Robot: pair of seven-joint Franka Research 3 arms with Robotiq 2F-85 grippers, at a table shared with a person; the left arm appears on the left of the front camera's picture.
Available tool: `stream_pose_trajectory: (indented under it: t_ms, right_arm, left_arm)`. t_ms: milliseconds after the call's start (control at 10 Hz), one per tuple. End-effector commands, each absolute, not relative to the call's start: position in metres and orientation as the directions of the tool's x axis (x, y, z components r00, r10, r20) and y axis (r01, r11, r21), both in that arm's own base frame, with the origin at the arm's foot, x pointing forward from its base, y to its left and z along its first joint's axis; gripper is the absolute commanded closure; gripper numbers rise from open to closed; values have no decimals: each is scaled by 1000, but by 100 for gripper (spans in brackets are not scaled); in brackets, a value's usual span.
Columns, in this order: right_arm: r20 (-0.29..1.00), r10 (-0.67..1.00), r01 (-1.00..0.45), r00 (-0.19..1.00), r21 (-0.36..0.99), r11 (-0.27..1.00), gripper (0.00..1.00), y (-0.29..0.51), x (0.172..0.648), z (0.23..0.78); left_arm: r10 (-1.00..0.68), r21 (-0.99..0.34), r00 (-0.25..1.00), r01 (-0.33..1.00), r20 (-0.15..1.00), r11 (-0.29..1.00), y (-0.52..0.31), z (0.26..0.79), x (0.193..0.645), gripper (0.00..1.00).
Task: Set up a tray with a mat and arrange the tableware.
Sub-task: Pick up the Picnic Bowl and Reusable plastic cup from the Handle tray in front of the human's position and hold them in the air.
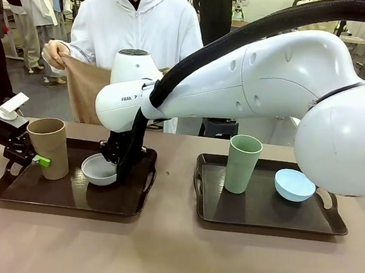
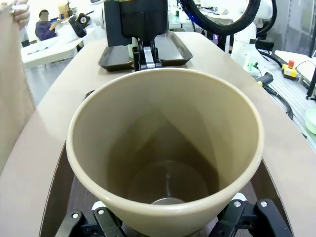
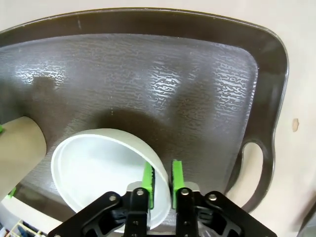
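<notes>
Right gripper (image 3: 161,183) is pinching the rim of the white bowl (image 3: 98,168) betw. nearly shut pads (image 3: 147,185), bowl lying off to one side of the grip on the tray (image 3: 197,74) — left gripper (image 1: 40,159) is clamping the upright tan cup (image 1: 48,144) low down, just beside it.

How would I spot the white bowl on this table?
On the table, find the left tray of two dark ones. Beside its tall tan cup sits the small white bowl. Its one lookalike, the light blue bowl, sits on the right tray.
</notes>
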State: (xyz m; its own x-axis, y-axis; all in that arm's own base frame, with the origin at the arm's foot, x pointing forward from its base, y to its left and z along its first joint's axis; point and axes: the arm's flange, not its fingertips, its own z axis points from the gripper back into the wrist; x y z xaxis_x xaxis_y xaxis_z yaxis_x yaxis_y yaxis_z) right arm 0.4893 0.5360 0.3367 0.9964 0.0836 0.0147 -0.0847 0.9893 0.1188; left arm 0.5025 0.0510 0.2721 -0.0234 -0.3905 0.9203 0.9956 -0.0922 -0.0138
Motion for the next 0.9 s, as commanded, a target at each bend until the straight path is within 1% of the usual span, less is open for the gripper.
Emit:
stream_pose_trajectory:
  t_ms: [0, 200, 300, 500, 600, 800]
  right_arm:
    - [22, 75, -77, 997, 126, 989, 100, 534, 485, 338]
    - [21, 68, -70, 997, 124, 990, 100, 532, 485, 341]
    - [19, 59, -61, 998, 135, 989, 100, 529, 478, 355]
    - [57, 63, -69, 996, 112, 991, 100, 525, 447, 416]
    - [82, 66, -75, 994, 119, 990, 100, 521, 430, 446]
    - [122, 38, -52, 992, 110, 993, 100, 517, 400, 498]
  left_arm:
    - [-387, 3, -38, 996, 921, -89, 52, 275, 501, 100]
    - [-385, -15, -21, 996, 922, -90, 52, 280, 499, 100]
    - [-381, -37, -2, 995, 924, -96, 52, 294, 495, 36]
    - [-356, 32, -80, 990, 931, -137, 54, 356, 472, 36]
    - [-345, 48, -99, 987, 933, -156, 54, 388, 463, 36]
    - [-378, 85, -150, 980, 914, -182, 48, 443, 446, 36]
